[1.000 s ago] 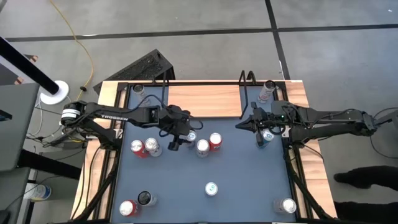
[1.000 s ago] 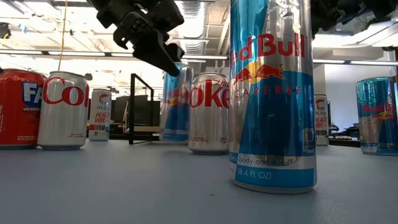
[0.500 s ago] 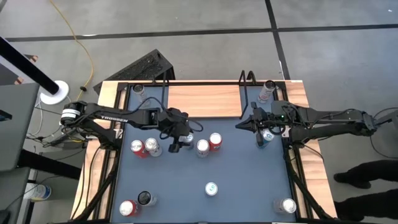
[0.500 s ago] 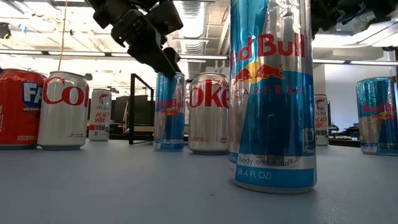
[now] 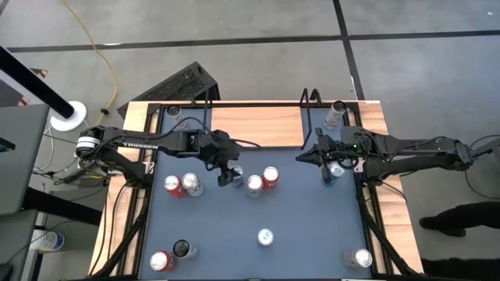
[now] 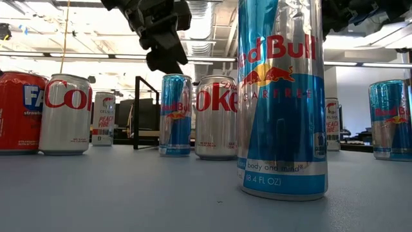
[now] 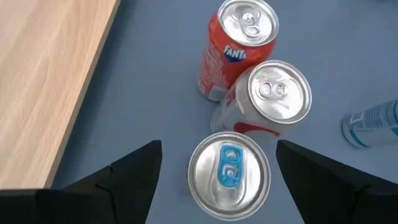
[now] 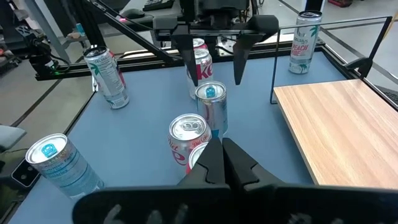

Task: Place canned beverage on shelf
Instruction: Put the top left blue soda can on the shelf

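1. Can with the blue tab (image 7: 229, 169) sits right under the left gripper (image 7: 214, 171). The gripper is wide open, with one finger on each side of the can, and it holds nothing yet.
2. That slim blue can (image 6: 176, 115) stands straight up on the table (image 5: 305, 218), in front of the wooden shelf (image 5: 256, 125).
3. It is probably stiff, smooth and a bit slippery. If it is full, it may feel a little heavy. The round sides, a little below the top rim, look like the best place to hold it. A hard squeeze could dent it.
4. Just beside it stand a silver cola can (image 7: 267, 102) and a red Fanta can (image 7: 235, 46). They are close, so a finger could bump them.
5. The right gripper (image 8: 221, 163) waits by the right end of the shelf, with its fingers together and nothing in them.
6. The table top is flat, smooth and dark blue, with more cans spread around. A grey floor and a yellow cord (image 5: 104, 55) lie beyond it.
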